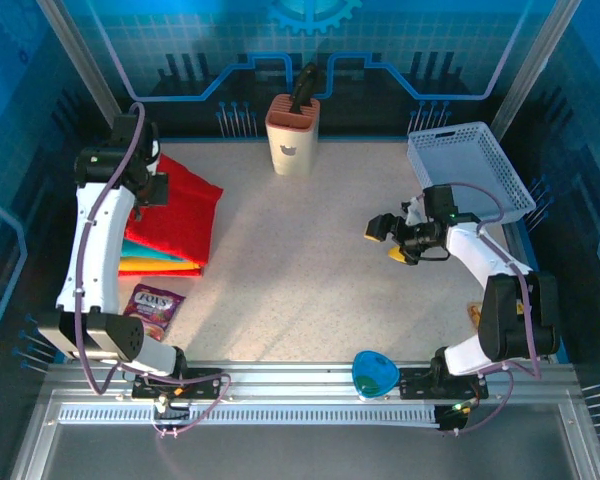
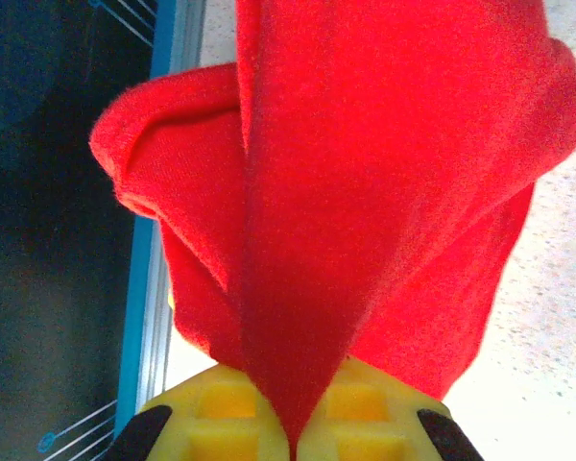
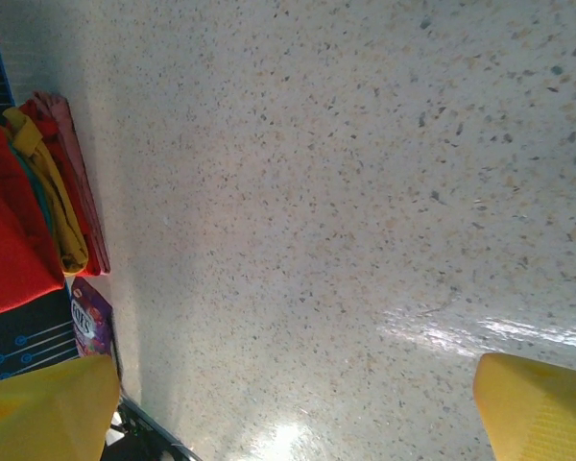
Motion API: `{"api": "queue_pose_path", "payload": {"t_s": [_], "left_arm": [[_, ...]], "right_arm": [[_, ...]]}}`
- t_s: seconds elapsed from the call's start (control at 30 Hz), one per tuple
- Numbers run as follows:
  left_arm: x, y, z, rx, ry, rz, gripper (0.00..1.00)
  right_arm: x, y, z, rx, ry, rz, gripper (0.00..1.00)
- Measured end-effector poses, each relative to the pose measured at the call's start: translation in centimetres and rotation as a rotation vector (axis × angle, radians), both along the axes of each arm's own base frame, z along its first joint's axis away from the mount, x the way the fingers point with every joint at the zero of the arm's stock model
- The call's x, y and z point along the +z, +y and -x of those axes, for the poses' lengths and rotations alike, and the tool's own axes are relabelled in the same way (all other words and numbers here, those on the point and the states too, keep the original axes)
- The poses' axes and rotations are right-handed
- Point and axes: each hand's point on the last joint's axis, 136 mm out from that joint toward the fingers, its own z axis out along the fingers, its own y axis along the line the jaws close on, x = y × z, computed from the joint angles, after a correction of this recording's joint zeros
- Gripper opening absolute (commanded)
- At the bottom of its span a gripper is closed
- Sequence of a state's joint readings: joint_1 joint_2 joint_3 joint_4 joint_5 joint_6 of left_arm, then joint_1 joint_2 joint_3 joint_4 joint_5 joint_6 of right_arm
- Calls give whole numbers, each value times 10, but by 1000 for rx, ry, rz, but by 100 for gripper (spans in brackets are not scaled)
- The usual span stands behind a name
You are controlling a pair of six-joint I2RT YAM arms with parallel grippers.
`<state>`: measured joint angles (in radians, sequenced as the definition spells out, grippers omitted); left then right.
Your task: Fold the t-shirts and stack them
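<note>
Red t-shirt [image 1: 185, 205] at nine o'clock, held up over a stack of folded shirts [image 1: 160, 264], with orange, teal and yellow edges showing along the near side. Gripped at its far-left part by the left gripper [image 1: 152, 190], jaws closed tight on a pinch of red cloth. From the left wrist, red cloth bunched in deep folds and tapering to a point between the yellow pads [image 2: 221, 423]. Right gripper [image 1: 385, 240] at three o'clock, above bare tabletop, well apart from the shirts, jaws spread wide and holding nothing. White mesh basket [image 1: 510, 185] at two o'clock, tan-and-white holder [image 1: 293, 140] at twelve, purple snack packet [image 1: 155, 305] at eight, just beside the stack, blue bowl [image 1: 374, 375] at six by the arm bases.
</note>
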<state>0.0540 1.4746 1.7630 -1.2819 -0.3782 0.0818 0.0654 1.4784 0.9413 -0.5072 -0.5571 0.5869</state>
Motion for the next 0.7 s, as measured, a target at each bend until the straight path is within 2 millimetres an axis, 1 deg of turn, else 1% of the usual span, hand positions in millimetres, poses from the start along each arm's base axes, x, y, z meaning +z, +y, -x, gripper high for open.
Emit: {"api": "queue_pose_path", "payload": {"t_s": [0.17, 0.33, 0.47, 0.6, 0.7], "left_arm": [[-7, 22, -7, 53, -15, -46, 0], [-33, 32, -13, 70, 5, -68, 0], [-52, 43, -15, 93, 16, -80, 0], [-54, 57, -16, 133, -3, -89, 0], [-54, 64, -18, 153, -16, -95, 0]], "right_arm": [[-2, 10, 6, 30, 5, -1, 96], [-4, 12, 11, 35, 6, -2, 96], [-10, 17, 21, 43, 16, -6, 96], [-22, 25, 33, 65, 47, -7, 95], [-24, 26, 35, 63, 54, -8, 95]]}}
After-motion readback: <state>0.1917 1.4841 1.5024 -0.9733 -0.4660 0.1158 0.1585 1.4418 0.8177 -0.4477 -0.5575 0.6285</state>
